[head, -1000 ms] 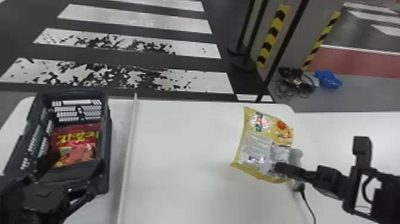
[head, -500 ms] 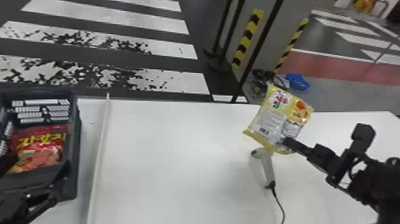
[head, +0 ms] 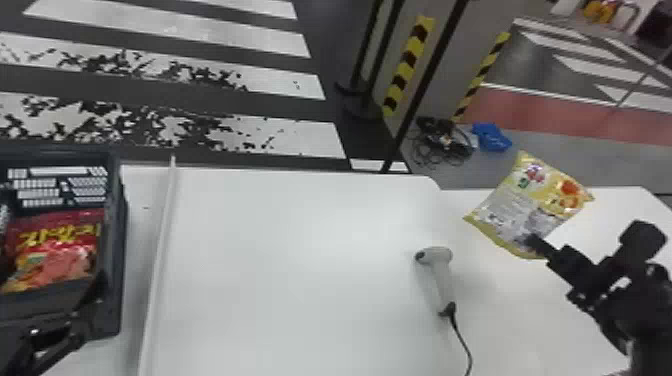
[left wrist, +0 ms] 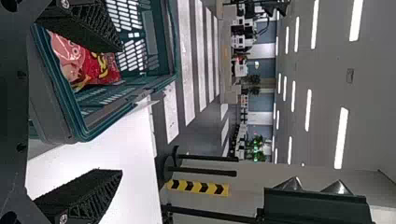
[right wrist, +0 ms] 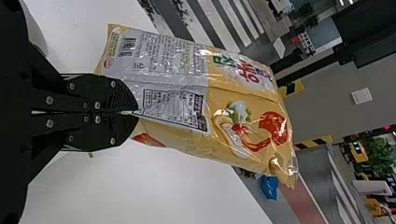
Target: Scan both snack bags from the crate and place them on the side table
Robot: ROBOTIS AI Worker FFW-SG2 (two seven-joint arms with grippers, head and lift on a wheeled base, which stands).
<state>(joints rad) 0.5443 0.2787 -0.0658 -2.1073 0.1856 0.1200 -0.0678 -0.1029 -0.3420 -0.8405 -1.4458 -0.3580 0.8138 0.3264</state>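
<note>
Snack bag (head: 532,205), yellow and silver, is now right of the scanner (head: 440,277) and held in the air over the side table (head: 545,310). A second ago it overlaps the scanner in the head view; since then the right gripper (right wrist: 135,112) has raised it and carried it right, as the head view turns that way too. That gripper is closed, its fingers pinching the bag's silver back near one edge. The move away from the scanner suggests scanning is finished and placing comes next, though no reading is visible. Lowering it well onto the side table before release seems wise. At far left, the red snack bag (head: 55,250) lies in the crate (head: 117,250), its turn probably still to come. The left gripper (left wrist: 120,109) is beside the crate, fingers apart and empty.
</note>
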